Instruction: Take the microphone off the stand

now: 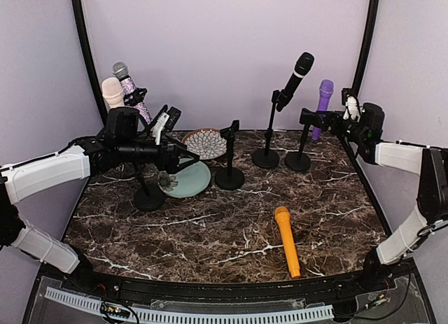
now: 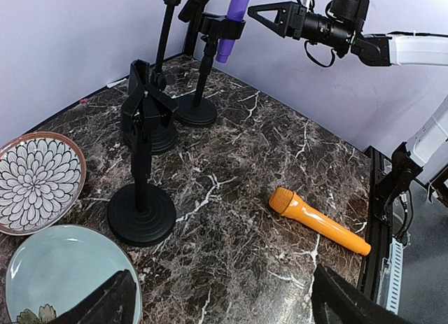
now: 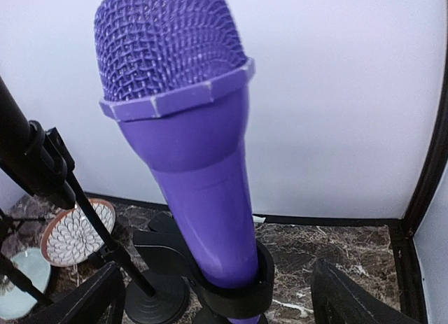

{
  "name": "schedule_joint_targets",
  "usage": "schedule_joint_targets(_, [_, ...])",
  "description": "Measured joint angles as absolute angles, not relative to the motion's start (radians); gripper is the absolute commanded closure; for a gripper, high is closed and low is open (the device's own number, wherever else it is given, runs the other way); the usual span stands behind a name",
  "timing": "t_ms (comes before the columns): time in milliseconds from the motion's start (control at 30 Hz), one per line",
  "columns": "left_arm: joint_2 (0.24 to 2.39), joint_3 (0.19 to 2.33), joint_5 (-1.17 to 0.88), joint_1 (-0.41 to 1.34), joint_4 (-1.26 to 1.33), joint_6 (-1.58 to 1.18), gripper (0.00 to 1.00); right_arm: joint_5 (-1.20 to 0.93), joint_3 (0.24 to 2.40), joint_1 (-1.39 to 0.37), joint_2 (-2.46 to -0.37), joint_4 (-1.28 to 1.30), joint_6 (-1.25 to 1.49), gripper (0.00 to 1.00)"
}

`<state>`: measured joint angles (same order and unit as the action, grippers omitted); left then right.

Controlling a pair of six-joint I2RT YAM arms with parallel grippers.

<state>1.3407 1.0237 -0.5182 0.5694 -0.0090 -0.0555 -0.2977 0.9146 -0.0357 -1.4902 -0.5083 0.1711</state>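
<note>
Purple microphone (image 3: 203,163) sits in its stand clip (image 3: 263,276); right gripper (image 2: 260,19) and left gripper (image 1: 189,161) gape wide, empty.

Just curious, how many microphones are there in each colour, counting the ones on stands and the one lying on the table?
Pink microphone: 1
Sparkly silver microphone: 1
Black microphone: 1
Purple microphone: 1
Orange microphone: 1
Total: 5
</note>
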Motion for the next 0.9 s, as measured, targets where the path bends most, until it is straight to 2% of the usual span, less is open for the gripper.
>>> schedule_joint_targets(367, [1.345,1.023,-0.527,0.569,0.0,-0.044,0.11,-0.506,1.158,-0.012,-1.655,-0.271,0.033,0.12])
schedule_joint_targets(600, [1.356,1.023,-0.535,0.569,0.001,-0.044,0.11,-0.551,1.127,-0.01,-1.647,-0.274,0.033,0.14])
schedule_joint_targets(900, [1.36,1.023,-0.535,0.569,0.002,-0.044,0.11,-0.526,1.039,-0.043,-1.629,-0.294,0.048,0.25])
